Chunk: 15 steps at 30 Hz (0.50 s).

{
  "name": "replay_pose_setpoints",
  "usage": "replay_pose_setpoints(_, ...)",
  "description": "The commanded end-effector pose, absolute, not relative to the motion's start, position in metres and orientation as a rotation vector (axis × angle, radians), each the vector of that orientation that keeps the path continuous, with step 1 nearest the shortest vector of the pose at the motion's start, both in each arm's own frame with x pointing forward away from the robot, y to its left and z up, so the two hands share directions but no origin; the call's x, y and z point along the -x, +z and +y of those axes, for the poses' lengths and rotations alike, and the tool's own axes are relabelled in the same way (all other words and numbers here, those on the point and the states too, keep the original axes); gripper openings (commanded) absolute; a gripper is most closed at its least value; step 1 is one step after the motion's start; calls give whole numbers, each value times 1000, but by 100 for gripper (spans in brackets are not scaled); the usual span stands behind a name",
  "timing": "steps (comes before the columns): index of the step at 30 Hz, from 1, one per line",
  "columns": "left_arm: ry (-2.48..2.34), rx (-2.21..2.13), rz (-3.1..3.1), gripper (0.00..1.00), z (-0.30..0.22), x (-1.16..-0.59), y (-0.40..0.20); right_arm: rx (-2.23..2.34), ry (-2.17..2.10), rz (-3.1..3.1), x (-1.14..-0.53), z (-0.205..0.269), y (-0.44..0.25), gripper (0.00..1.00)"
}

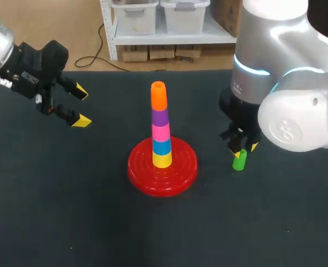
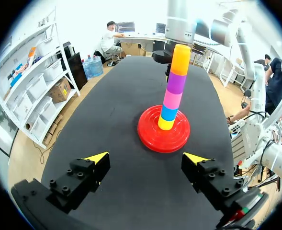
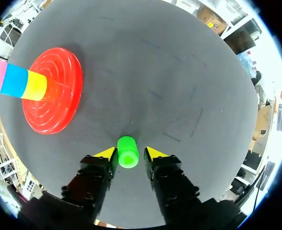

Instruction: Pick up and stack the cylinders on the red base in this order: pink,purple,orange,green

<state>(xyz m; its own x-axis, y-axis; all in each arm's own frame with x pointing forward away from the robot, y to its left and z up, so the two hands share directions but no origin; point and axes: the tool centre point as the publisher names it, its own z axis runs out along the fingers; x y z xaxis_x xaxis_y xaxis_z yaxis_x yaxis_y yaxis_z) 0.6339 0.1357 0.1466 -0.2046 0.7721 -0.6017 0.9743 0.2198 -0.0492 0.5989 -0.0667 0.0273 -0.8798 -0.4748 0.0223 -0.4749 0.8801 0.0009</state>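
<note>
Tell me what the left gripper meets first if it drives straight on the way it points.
Either the black table or the red ridged base, with the stacked coloured cylinders on it, ahead of the open left gripper. Only black table lies between; the gripper's exact tilt is unclear, so it might touch that first.

Glossy plastic red base, matt table

Bright even light, faint shadows, sheen on red base

Nothing legible in any view. Pale marking on body of left gripper, seen from head view, too small to read. No other readable labels, numbers or signs.
</note>
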Motion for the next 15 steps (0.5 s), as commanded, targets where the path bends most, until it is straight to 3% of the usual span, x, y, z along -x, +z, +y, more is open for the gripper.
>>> replay_pose_setpoints(1,-593,-1611,2049,100,136,-634,147,-770,6,-3025,-598,-64,28,32)
replay_pose_setpoints(10,-593,-1611,2049,100,136,-634,147,-803,14,-3012,-597,-60,28,25)
replay_pose_setpoints(13,-593,-1611,2049,100,136,-634,147,-805,14,-3011,-597,-59,28,12)
replay_pose_setpoints(14,-593,-1611,2049,100,136,-634,147,-805,14,-3011,-597,-59,28,0)
replay_pose_setpoints(15,-593,-1611,2049,100,136,-634,147,-804,13,-3009,-597,-60,28,0)
